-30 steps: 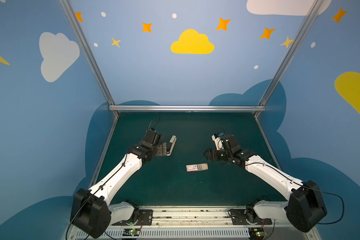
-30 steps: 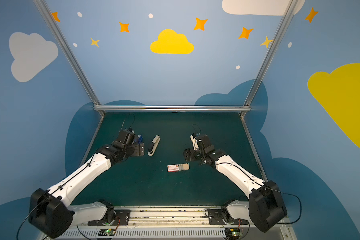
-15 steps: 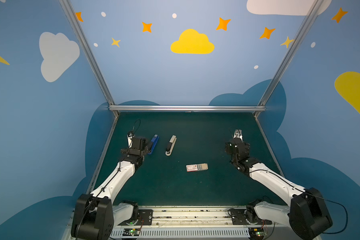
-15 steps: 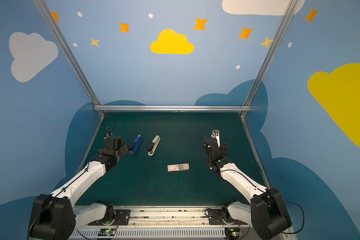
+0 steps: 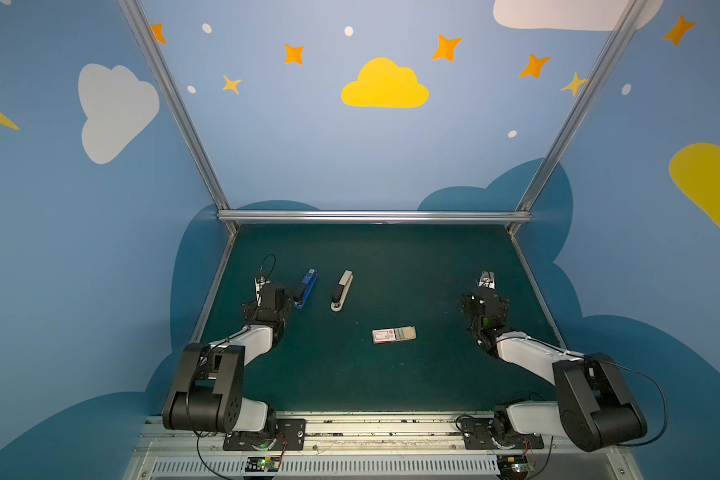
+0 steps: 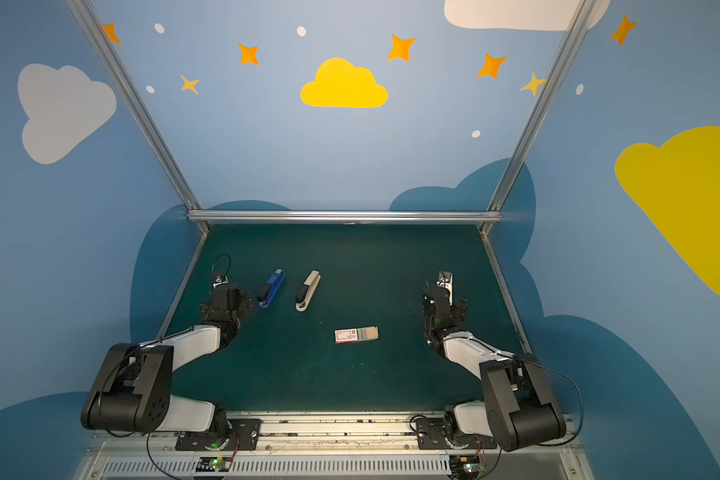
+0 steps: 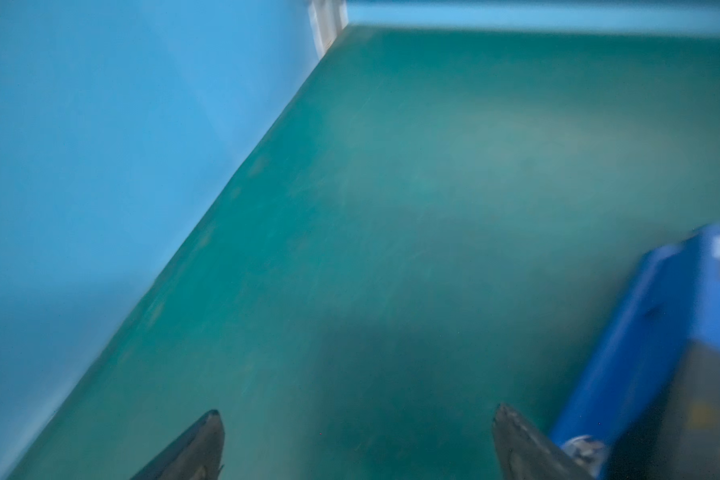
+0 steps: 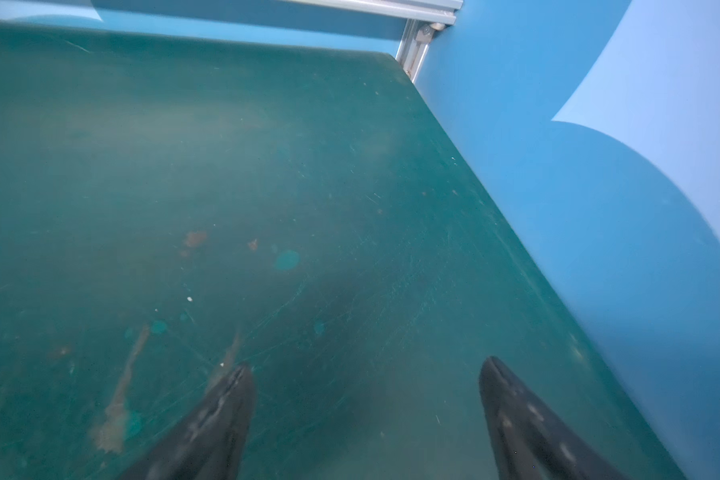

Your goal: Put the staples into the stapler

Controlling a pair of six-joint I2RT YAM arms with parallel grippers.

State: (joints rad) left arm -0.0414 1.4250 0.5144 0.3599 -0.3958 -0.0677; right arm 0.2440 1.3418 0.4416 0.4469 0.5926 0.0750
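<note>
Left gripper (image 7: 358, 415): jaws stood wide apart in the left wrist view. Nothing was held, and I saw only bare mat in the gap.
Right gripper (image 8: 366, 365): jaws were equally wide and empty, over scuffed mat close to the blue side wall.
Staples (image 5: 400, 333): grey rows sat in a beige tray slid partly out of the white-and-red box (image 5: 384, 336). The box lay flat near mid-frame in both top views, below the staplers and well apart from both grippers.
Blue stapler (image 5: 306, 289): lay at left of centre, just beside the left gripper. It was blurred in the left wrist view, where it sat close by one fingertip (image 7: 516, 436); I could not tell if they touched.
Beige stapler (image 5: 342, 290): lay just right of the blue one, roughly parallel to it and not touching.
Mat (image 5: 391, 257): dark green and stained.
Arms: each sat low at its own side of the frame.
</note>
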